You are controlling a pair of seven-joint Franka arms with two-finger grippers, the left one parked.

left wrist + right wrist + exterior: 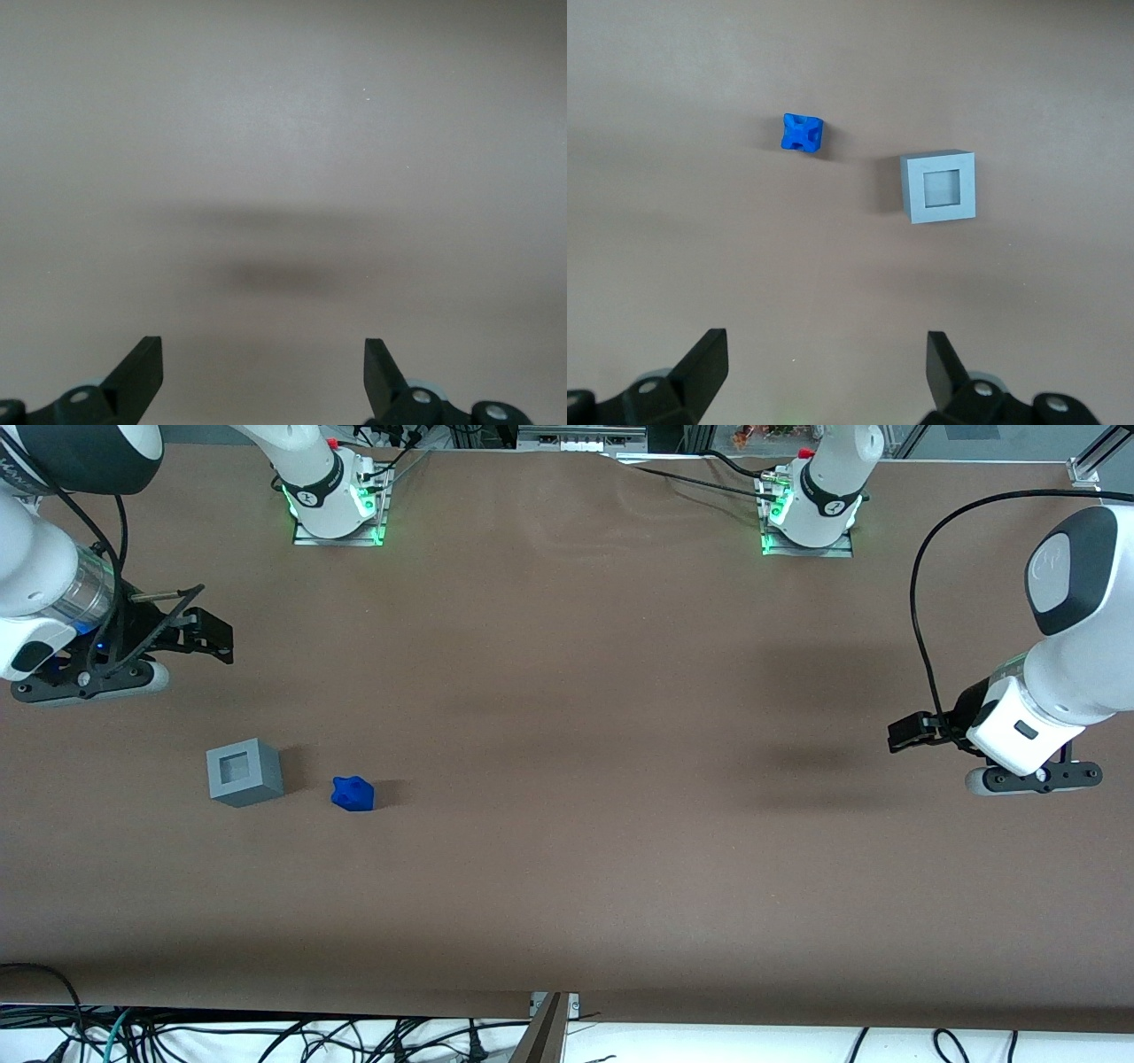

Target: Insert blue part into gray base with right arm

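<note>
The blue part (353, 793) lies on the brown table, beside the gray base (244, 771), a small cube with a square recess in its top. Both also show in the right wrist view: the blue part (802, 133) and the gray base (939, 186), apart from each other. My right gripper (202, 631) hangs above the table, farther from the front camera than both objects and well clear of them. It is open and empty; its fingers (704, 363) stand wide apart over bare table.
The brown table (567, 735) spreads wide toward the parked arm's end. The two arm bases (337, 500) stand at the table's edge farthest from the front camera. Cables hang along the edge nearest the front camera.
</note>
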